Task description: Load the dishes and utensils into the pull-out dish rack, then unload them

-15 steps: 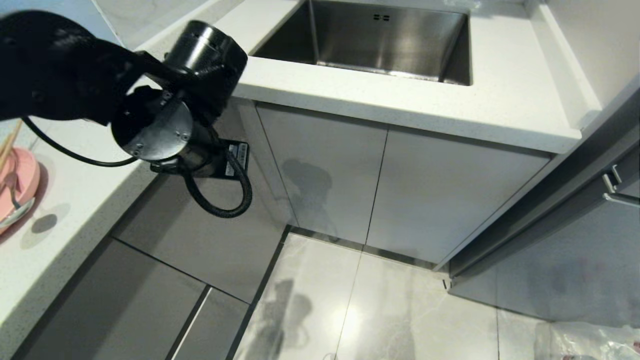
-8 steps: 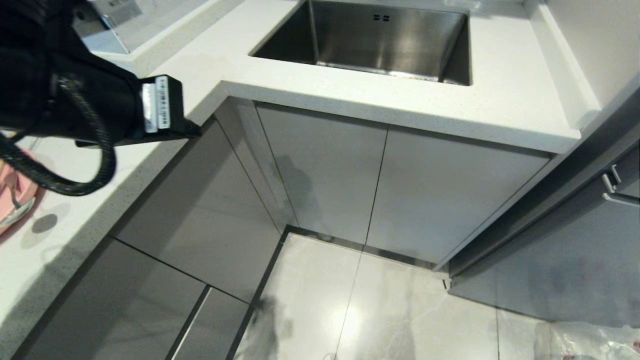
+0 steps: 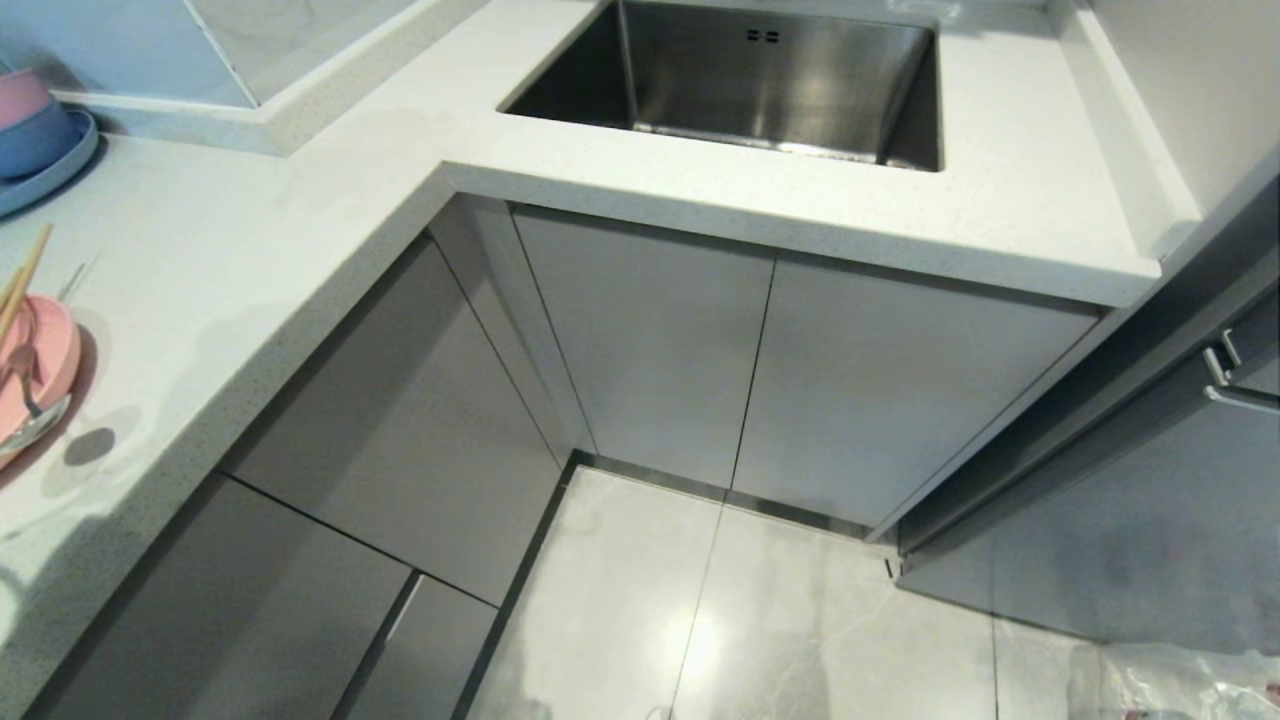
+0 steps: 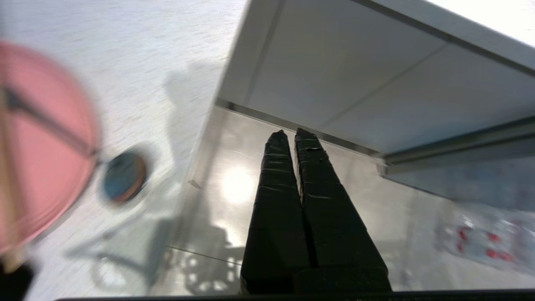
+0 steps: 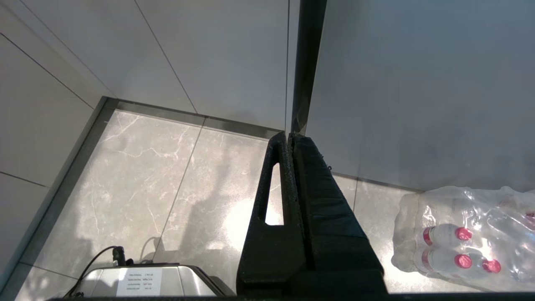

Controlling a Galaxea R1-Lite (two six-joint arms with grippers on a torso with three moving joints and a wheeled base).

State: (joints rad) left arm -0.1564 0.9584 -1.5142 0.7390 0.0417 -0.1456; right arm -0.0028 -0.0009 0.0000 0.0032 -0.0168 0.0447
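Left claw: your left claw is clenched, its two black fingers pressed flat together with nothing between them; it hangs over the pale floor beside the edge of the white surface, and it does not show in the head view.
Right claw: your right claw is clenched too and empty, parked low over the marble-patterned floor near a dark cabinet seam.
Plate: the salmon-pink plate lies flat at the far left edge of your head view, on the surface; in the left wrist view it is a blurred pink disc.
Chopsticks: the wooden chopsticks lie across the plate, their tips reaching past its rim.
Spoon: the spoon rests on the plate; in the left wrist view its dark bowl lies just off the plate's rim, over the surface.
Cream bowl: you cannot make it out in these views.
Dish rack: no wire basket shows; you see only flat, closed grey cabinet fronts under the surface.
Other things: steel sink set into the surface; blue plate with pink and blue bowls stacked on it at the far left corner; a shrink-wrapped pack of bottles on the floor.
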